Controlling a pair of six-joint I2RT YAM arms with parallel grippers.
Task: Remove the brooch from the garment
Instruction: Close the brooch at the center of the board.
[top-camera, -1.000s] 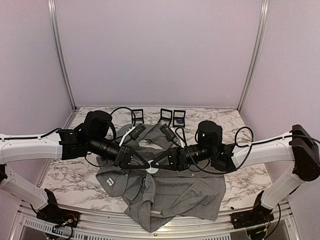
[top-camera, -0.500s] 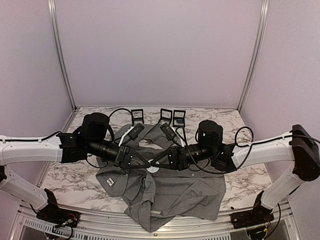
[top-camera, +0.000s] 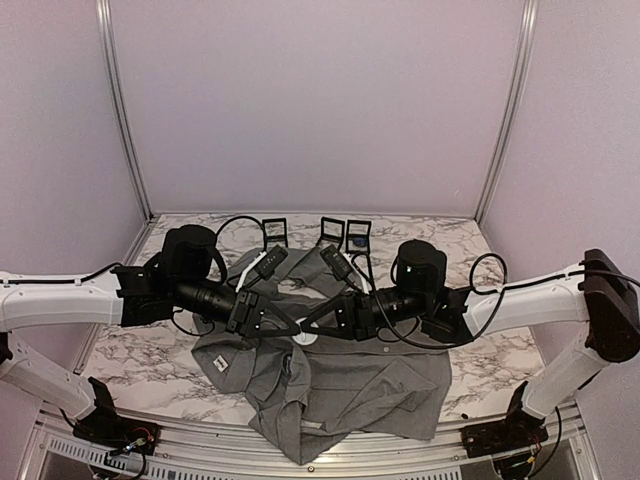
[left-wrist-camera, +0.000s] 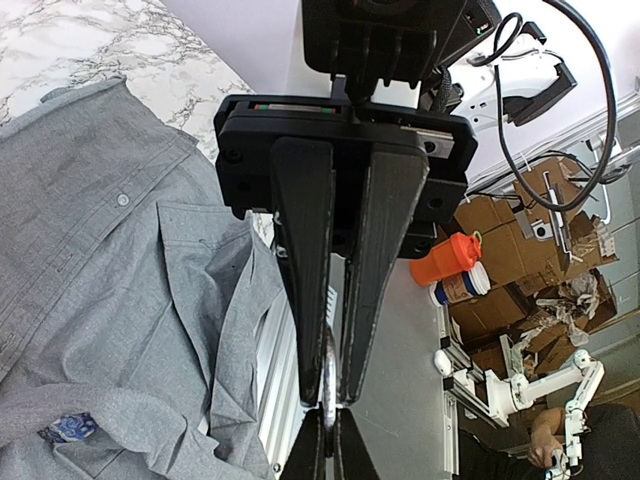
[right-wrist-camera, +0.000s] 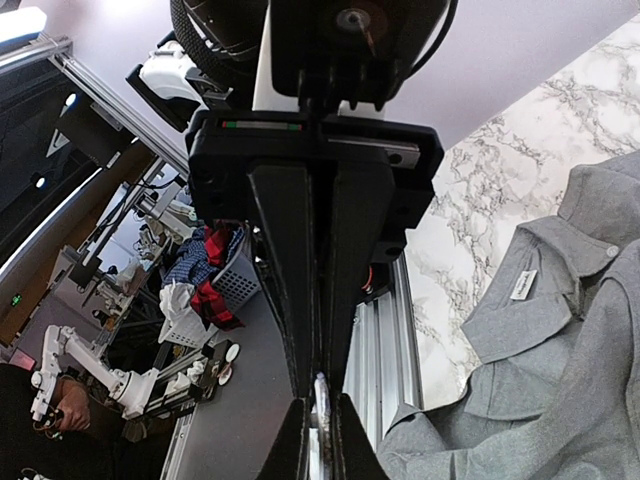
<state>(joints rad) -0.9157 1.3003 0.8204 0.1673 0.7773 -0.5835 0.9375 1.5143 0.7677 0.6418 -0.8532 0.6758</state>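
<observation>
The garment (top-camera: 350, 385) is a grey shirt lying crumpled on the marble table, also seen in the left wrist view (left-wrist-camera: 120, 300) and the right wrist view (right-wrist-camera: 560, 380), where its white neck label (right-wrist-camera: 523, 284) shows. My left gripper (top-camera: 296, 328) and right gripper (top-camera: 309, 326) meet tip to tip above it. Both are shut on the brooch (top-camera: 303, 340), a small pale disc. The wrist views show the brooch (left-wrist-camera: 329, 385) edge-on as a thin silvery sliver (right-wrist-camera: 320, 398) between both pairs of fingers. No cloth shows between them.
Three small black open boxes (top-camera: 274, 232) (top-camera: 332, 230) (top-camera: 358, 235) stand along the back edge of the table. A metal rail (top-camera: 200, 440) runs along the near edge. A blue patterned patch (left-wrist-camera: 70, 428) peeks from a fold of the shirt.
The left arm has barely moved. Both grippers stay tip to tip, shut on the brooch.
</observation>
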